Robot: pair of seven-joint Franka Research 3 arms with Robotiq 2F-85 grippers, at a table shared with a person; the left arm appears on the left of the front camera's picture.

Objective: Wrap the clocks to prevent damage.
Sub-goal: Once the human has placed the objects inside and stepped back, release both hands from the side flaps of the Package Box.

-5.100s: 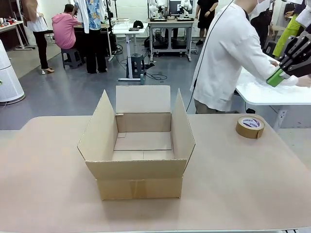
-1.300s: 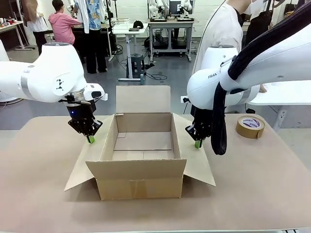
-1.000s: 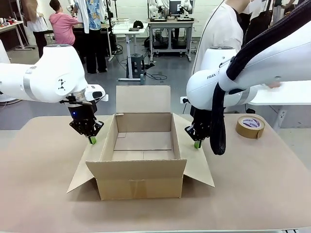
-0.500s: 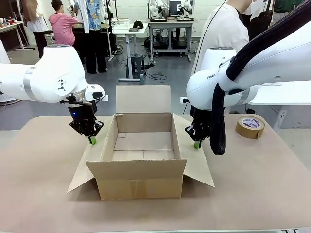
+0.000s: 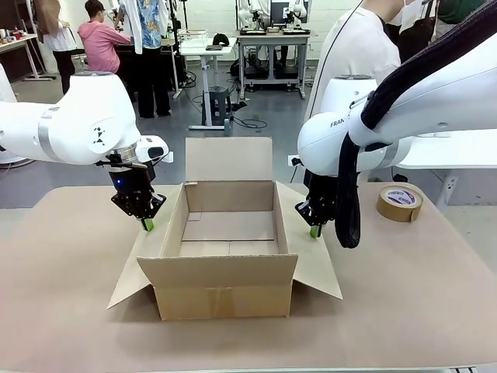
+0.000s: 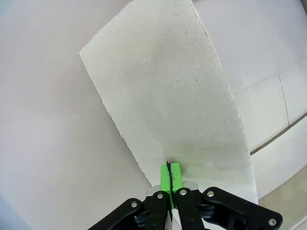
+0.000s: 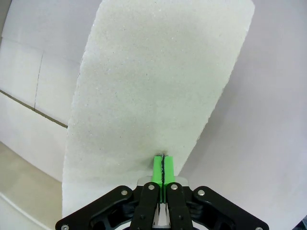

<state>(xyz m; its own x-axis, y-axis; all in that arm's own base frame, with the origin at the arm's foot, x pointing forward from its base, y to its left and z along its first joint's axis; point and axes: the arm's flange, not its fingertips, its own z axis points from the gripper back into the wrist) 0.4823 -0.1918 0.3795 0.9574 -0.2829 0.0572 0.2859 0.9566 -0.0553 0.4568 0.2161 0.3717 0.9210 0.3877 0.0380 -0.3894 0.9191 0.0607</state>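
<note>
The left gripper (image 5: 146,224) has its green pads pressed flat together with nothing between them, and its tips rest on the left side flap (image 5: 142,260) of the open brown cardboard box (image 5: 225,300). The right gripper (image 5: 314,231) is clenched in the same way, empty, with its tips down on the right side flap (image 5: 314,263). In each wrist view the pads meet in a thin dark line over pale cardboard.

The box sits in the middle of the frame on the tan table (image 5: 70,311), its inside bare cardboard. The letters "FRAN" (image 5: 342,122) can be read on the right arm's white joint. The brown roll of packing tape (image 5: 400,202) at the right of the frame carries purple print too small to read.

Five seconds earlier both side flaps stood upright and no arm was at the box; now they splay outward and down. Over the last second almost nothing has shifted.
</note>
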